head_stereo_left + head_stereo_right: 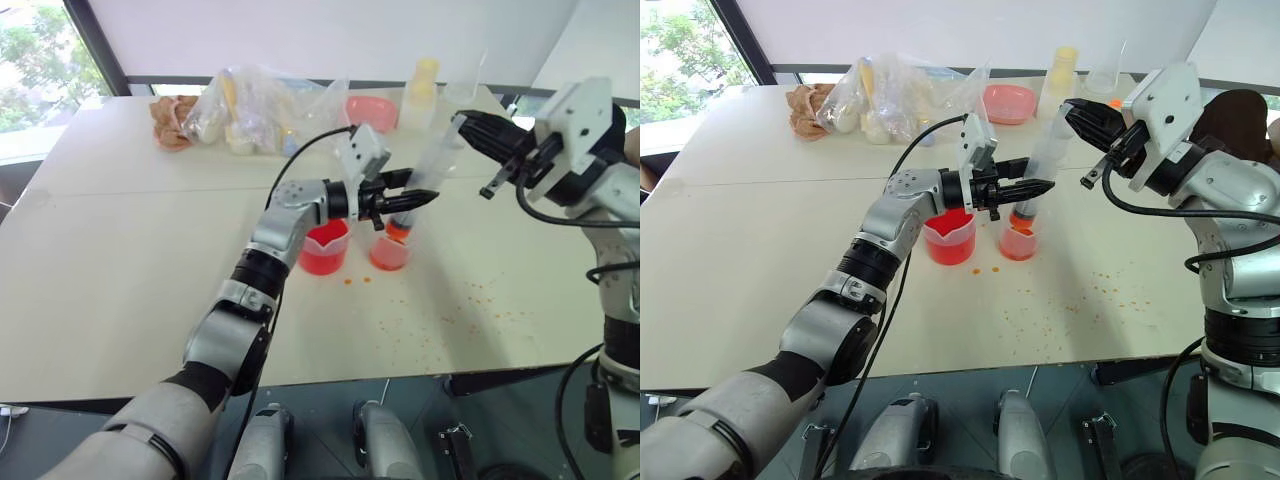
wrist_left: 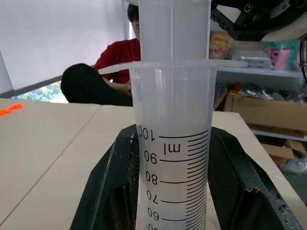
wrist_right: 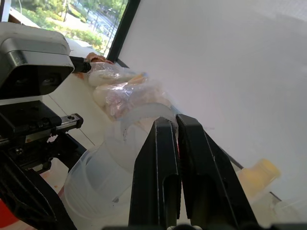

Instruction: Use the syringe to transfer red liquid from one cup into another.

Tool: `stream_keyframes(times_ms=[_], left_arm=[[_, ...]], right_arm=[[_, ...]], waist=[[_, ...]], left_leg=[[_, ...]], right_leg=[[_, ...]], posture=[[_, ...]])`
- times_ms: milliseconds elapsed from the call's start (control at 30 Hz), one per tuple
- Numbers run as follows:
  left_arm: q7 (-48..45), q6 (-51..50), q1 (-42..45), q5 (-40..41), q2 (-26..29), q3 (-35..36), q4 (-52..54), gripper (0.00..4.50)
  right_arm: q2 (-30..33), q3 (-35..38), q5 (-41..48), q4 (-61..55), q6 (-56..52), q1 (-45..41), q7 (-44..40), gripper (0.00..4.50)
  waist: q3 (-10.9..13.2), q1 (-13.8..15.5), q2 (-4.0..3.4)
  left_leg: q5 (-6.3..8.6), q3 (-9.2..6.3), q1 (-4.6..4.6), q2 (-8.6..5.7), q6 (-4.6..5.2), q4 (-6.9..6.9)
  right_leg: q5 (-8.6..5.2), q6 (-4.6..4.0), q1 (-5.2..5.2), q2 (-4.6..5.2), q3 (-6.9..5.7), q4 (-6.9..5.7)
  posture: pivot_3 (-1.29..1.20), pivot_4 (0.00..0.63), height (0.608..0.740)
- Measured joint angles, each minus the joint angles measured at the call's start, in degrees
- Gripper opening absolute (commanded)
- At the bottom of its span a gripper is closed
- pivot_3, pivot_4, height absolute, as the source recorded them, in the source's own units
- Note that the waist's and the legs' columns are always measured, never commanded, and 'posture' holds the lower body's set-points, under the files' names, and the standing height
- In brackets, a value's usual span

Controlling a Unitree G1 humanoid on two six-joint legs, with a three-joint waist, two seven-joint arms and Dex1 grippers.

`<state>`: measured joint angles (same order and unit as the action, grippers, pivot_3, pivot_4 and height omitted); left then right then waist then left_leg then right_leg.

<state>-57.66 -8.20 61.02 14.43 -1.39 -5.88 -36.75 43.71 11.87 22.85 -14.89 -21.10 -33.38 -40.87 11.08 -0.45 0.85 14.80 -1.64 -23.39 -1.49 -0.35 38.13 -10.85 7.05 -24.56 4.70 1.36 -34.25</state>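
Red liquid sits in both cups; left gripper (image 1: 1032, 187) clamps syringe (image 1: 1040, 165) over small cup (image 1: 1018, 242), right gripper (image 1: 1077, 116) closed at plunger, emptying likely underway.

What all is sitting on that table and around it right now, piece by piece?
large clear plastic syringe: one, orange-red tip, standing tilted with its tip in the small cup
small clear plastic cup: one, orange-red liquid at its bottom, mid-table
larger clear spouted beaker: one, red liquid inside, just left of the small cup
orange droplets: many, scattered on the white table right of the cups
pink bowl: one, far edge
clear plastic bags: a heap, far side
pale yellow bottle: one, far side
person in a red top: one, seated beyond the table
left gripper: black fingers shut on the syringe barrel
right gripper: black fingers closed at the syringe's plunger end
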Motion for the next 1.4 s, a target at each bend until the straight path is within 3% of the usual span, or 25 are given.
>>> stream_keyframes(times_ms=[667,767,1000,1267,1400], left_arm=[[1.02,-3.52,0.16,1.10,-0.13,0.63,3.58,1.45],[1.53,-3.75,0.16,1.11,-0.29,0.68,3.58,1.45],[2.73,-3.83,0.16,1.20,0.20,2.72,3.59,1.45],[3.12,-4.34,3.70,5.48,-2.39,3.49,9.56,1.45],[6.39,-10.72,6.91,10.19,-1.41,7.35,10.14,1.45]], right_arm=[[-2.83,1.10,0.47,-4.70,-3.00,3.43,3.83,0.07],[-2.39,1.46,0.42,-4.94,-2.98,3.80,3.84,0.95],[-1.11,3.65,-0.96,-4.01,-1.99,4.36,4.53,4.27],[-0.09,10.88,3.85,-1.54,-6.49,8.08,4.78,4.27],[2.05,15.15,6.70,-2.37,-8.20,10.72,3.93,4.27]], waist=[[0.00,0.00,0.00],[0.00,0.01,0.00],[0.00,0.11,0.00],[0.00,1.26,0.00],[0.01,0.98,0.00]], left_leg=[[0.00,0.00,0.00,0.00,0.00,0.00],[0.00,0.00,0.01,0.00,0.00,0.00],[0.00,0.01,0.00,-0.01,0.00,0.00],[0.00,0.03,-0.02,-0.01,0.00,0.02],[0.00,0.02,0.02,0.01,0.00,0.02]], right_leg=[[0.00,0.00,0.00,0.00,0.00,0.00],[0.00,0.00,0.00,0.00,0.00,0.00],[0.00,0.00,0.00,0.00,0.00,0.01],[0.00,0.00,0.01,0.02,0.02,0.03],[0.00,0.00,0.03,-0.02,0.02,0.02]], posture=[[0.00,0.150,0.740],[0.00,0.150,0.740],[0.00,0.150,0.740],[0.00,0.150,0.740],[0.00,0.150,0.740]])
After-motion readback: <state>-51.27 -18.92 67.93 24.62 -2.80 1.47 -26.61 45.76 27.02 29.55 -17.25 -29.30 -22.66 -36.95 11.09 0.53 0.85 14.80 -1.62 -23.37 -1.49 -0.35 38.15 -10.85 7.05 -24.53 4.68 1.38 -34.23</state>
